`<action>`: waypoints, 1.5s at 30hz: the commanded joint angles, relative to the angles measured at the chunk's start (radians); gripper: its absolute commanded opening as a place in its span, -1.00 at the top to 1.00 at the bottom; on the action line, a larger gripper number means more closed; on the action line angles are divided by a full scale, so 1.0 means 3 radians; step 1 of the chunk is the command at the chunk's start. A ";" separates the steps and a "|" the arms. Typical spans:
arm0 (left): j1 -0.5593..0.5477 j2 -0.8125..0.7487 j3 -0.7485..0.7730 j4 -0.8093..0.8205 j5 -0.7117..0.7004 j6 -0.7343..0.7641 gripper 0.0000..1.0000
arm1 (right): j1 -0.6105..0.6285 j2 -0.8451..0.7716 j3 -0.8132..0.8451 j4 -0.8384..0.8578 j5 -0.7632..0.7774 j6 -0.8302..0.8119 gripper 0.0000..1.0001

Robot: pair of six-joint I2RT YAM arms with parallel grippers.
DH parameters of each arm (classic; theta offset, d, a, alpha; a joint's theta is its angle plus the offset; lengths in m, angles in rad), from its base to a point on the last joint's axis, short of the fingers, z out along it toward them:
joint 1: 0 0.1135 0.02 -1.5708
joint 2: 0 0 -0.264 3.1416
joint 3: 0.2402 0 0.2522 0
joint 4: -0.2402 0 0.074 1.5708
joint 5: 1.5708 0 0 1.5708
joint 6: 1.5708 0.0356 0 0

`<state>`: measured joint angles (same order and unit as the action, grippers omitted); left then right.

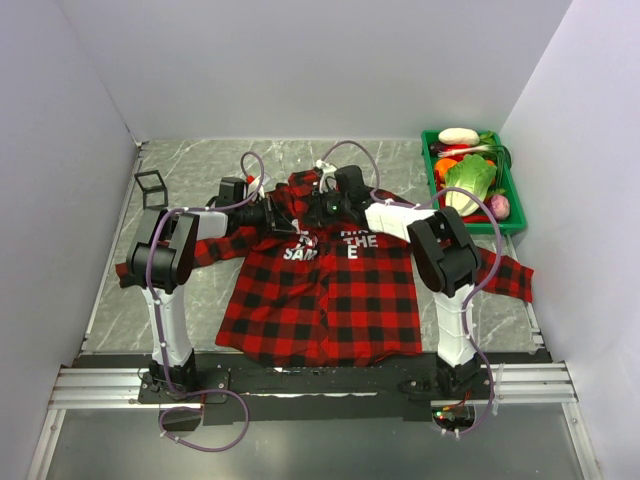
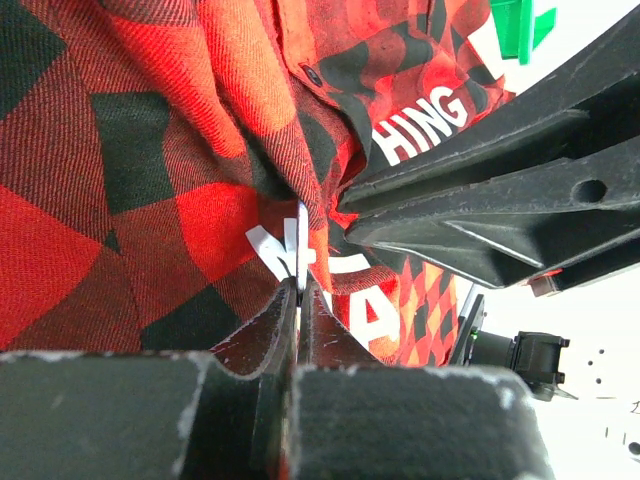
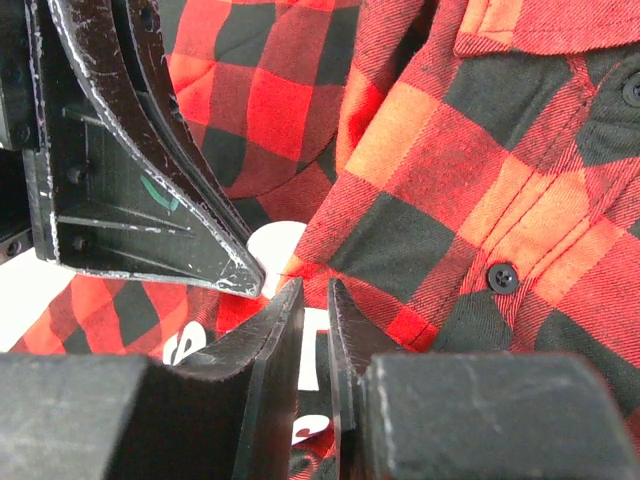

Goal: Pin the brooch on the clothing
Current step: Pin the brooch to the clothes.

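A red-and-black plaid shirt (image 1: 330, 300) lies spread face up on a grey marbled bench (image 1: 390, 160), sleeves out to both sides, with white block letters across the chest. Two robot arms reach from the near edge and meet over the upper chest, just below the collar.

The left gripper (image 2: 298, 290) has its fingers closed on the thin white brooch, against the shirt, right at one of the white letters. The right gripper (image 3: 314, 290) sits just beside it, touching or nearly touching the cloth next to the button placket. Its fingers stand a narrow slot apart. Whether something thin is caught between them cannot be told from this close, dark view.

The brooch itself shows as a small white piece at the left gripper's fingertips.

As a judgement, the task is partway along: the cloth is gathered and held ready, and both arms are at the pinning spot, yet no brooch shows fastened on the shirt. Seating and closing the pin appear to be left to do.

A small black wire-frame cube (image 1: 150, 183) stands at the far left, and a green tray (image 1: 430, 175) of toy vegetables sits at the far right.
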<state>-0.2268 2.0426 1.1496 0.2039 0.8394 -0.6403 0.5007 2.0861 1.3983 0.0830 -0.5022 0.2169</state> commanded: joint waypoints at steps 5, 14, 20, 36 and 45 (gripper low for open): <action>-0.0021 -0.0177 0.0049 0.0072 0.0024 0.0064 0.98 | 0.0054 0.0149 0.0217 0.0020 0.0028 0.0024 0.56; -0.0031 -0.0172 0.0044 0.0072 0.0004 0.0063 0.98 | 0.0070 0.0164 0.0232 0.0030 0.0028 0.0049 0.59; -0.0037 -0.0182 0.0044 0.0077 -0.0017 0.0048 0.98 | 0.0105 0.0185 0.0248 0.0025 0.0058 0.0095 0.60; -0.0057 -0.0207 -0.0002 0.0103 -0.0057 0.0022 0.98 | 0.0162 0.0164 0.0197 0.0020 0.0268 0.0340 0.61; -0.0052 -0.0105 0.0177 -0.0229 0.0019 0.0242 0.98 | 0.0008 -0.0148 -0.0049 -0.0035 0.0028 -0.0113 0.27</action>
<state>-0.2352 2.0422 1.1507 0.1757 0.8078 -0.6205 0.5163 2.1220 1.4040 0.0975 -0.4416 0.2901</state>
